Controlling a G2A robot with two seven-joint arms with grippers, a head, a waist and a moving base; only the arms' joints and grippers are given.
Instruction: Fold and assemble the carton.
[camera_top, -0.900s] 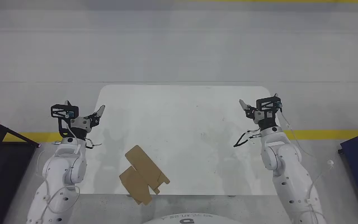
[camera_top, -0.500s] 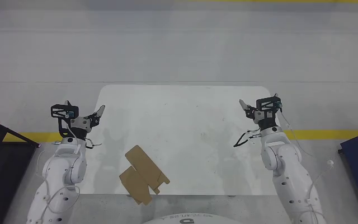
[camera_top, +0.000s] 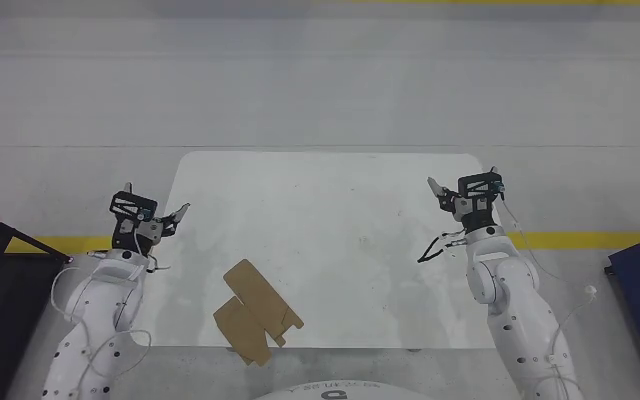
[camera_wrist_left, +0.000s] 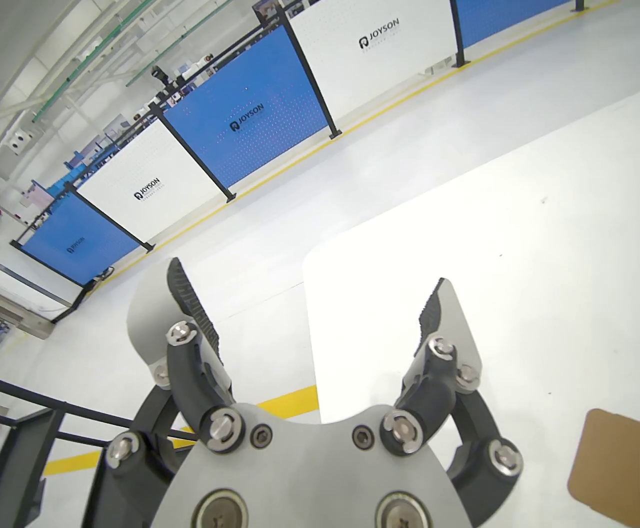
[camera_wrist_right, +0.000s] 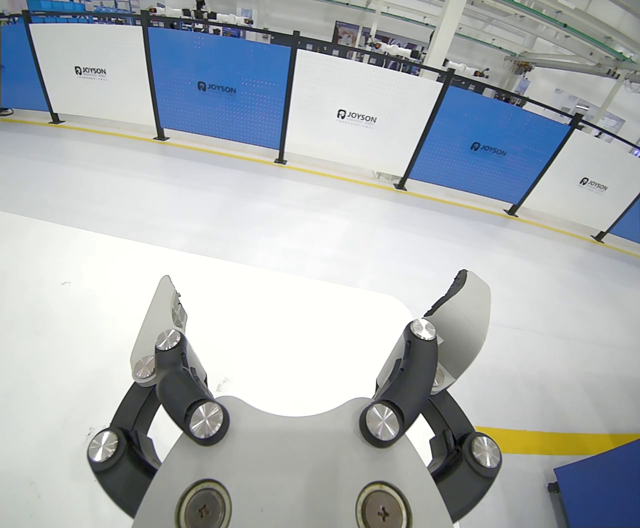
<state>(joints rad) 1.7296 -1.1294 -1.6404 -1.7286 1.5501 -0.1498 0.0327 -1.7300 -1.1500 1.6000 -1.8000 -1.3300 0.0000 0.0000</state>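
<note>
A flat, unfolded brown carton (camera_top: 256, 311) lies on the white table (camera_top: 330, 220) near its front edge, left of centre, with one end hanging past the edge. A corner of the carton (camera_wrist_left: 607, 465) appears in the left wrist view. My left gripper (camera_top: 155, 212) hovers at the table's left edge, well away from the carton; the left gripper (camera_wrist_left: 306, 282) stands open and empty. My right gripper (camera_top: 464, 187) is at the table's right edge, far from the carton. In its own wrist view the right gripper (camera_wrist_right: 320, 285) is open with nothing between its fingers.
A yellow floor line (camera_top: 565, 240) runs past both sides of the table. Dark blue objects (camera_top: 20, 280) stand on the floor beyond the left and right arms. Blue and white partition panels (camera_wrist_right: 350, 115) line the room behind.
The left arm has shifted a little toward the front and right, its gripper now slightly closer to the carton. The right arm and the carton have stayed still.
</note>
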